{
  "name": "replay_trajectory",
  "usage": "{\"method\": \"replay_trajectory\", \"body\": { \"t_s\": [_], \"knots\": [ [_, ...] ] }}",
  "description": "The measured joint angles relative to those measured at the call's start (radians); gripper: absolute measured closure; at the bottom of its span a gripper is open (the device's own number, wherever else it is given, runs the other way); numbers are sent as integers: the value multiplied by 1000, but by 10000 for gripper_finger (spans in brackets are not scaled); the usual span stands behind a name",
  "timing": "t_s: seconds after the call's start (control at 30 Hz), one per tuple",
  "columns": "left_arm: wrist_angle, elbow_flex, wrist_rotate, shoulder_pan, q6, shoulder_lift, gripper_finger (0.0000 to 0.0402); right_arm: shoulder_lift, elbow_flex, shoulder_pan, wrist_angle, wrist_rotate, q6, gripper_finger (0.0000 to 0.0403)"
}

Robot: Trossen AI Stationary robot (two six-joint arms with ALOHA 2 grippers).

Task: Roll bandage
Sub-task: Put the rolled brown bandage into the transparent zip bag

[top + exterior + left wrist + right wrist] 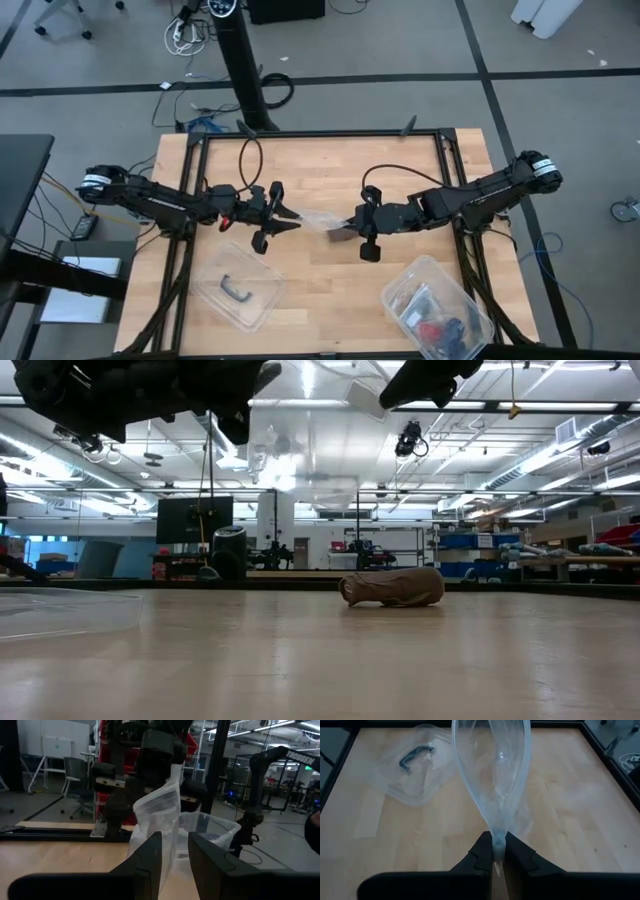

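A clear plastic bag [318,220] hangs in the air over the table's middle, held by my right gripper alone. My left gripper [292,219] is part open at its left end and my right gripper [348,223] is shut on its right end. The bag's mouth gapes open as a loop in the right wrist view [490,775]. The bandage [392,587], a small brown roll, lies on its side on the table. In the high view it shows just under the bag, beside my right gripper [340,235]. No gripper touches it. My left gripper holds its two fingers apart at the bag's film [172,840], coming level from the table's left side. The bag rises in front of the fingers toward the other gripper, clear of the table. My right gripper pinches the bag's gathered edge [498,839] between its two fingertips, coming tilted down from the table's right side. The bag's rim spreads out from the pinch into an open loop, lifted clear of the table.
A clear plastic tub with a black handle piece [238,288] lies at the near left. A second clear tub with small items [436,310] stands at the near right. A black frame [320,135] borders the wooden table [320,170].
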Motion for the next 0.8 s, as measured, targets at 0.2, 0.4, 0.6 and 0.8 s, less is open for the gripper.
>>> {"method": "replay_trajectory", "body": {
  "t_s": [0.2,0.4,0.6,0.8],
  "knots": [
    [7,4,9,9,29,-4,305,0,0,0,-5,-31,1,383],
    [2,5,89,28,24,-10,305,0,0,0,-11,-42,1,383],
    [5,5,98,50,22,-11,305,0,0,0,-24,-57,3,383],
    [-4,5,95,107,-11,-23,297,0,-1,0,-32,-66,14,383]
  ]
}}
